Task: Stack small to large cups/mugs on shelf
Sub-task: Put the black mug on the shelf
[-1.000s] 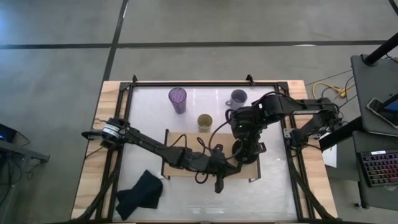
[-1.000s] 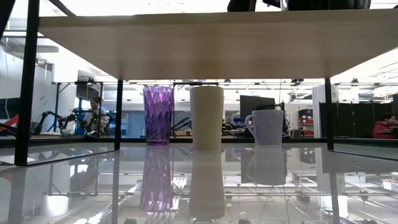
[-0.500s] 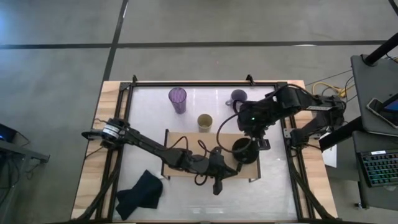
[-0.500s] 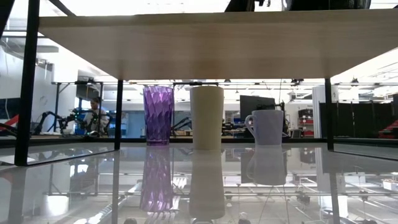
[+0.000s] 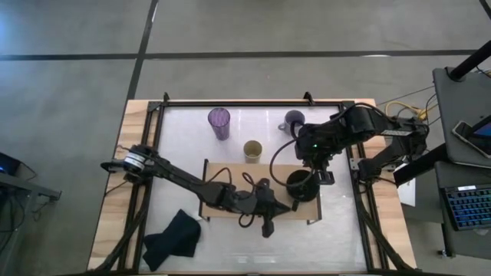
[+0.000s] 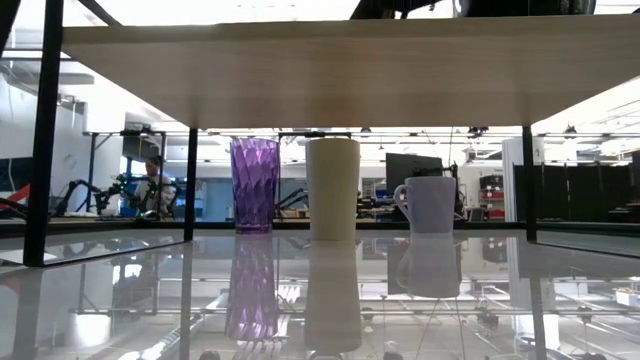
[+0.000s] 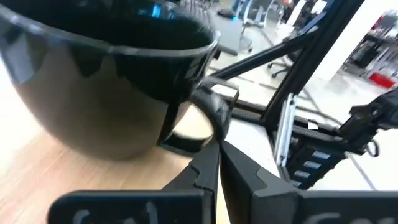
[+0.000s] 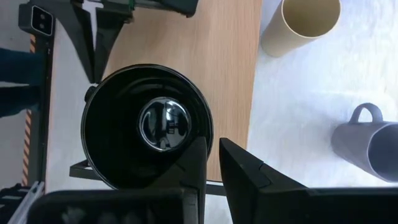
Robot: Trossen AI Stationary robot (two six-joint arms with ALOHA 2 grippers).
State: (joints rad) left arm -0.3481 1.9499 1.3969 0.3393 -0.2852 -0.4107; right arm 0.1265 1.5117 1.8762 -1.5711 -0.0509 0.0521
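Observation:
The wide black mug [image 5: 299, 185] stands upright on the light-wood shelf [image 5: 222, 172], near its right end. My left gripper [image 7: 216, 152] is level over the shelf with shut fingers, its tips at the mug's handle [image 7: 219, 115]. My right gripper [image 8: 213, 152] hangs above the mug's far right side, its fingers a narrow gap apart and empty. The purple tumbler [image 5: 219, 121], yellow cup [image 5: 253, 150] and lavender-grey mug [image 5: 294, 119] stand on the table beyond the shelf. My left gripper's shut fingertips [image 7: 208, 163] meet the lower outer bend of the black mug's handle [image 7: 216, 138]. They come level along the shelf from the table's left. The mug stands upright on the board. Whether the tips pinch the handle or only touch it, I cannot tell.
A dark cloth [image 5: 173, 238] lies at the table's near left. In the low view the shelf board [image 6: 320, 70] spans overhead, with the tumbler [image 6: 254, 185], yellow cup [image 6: 332, 188] and lavender mug [image 6: 430, 203] in a row behind it. People and equipment show in the room beyond.
My right gripper has drawn off the black mug, going straight up. The mug stays upright on the shelf and now shows uncovered.

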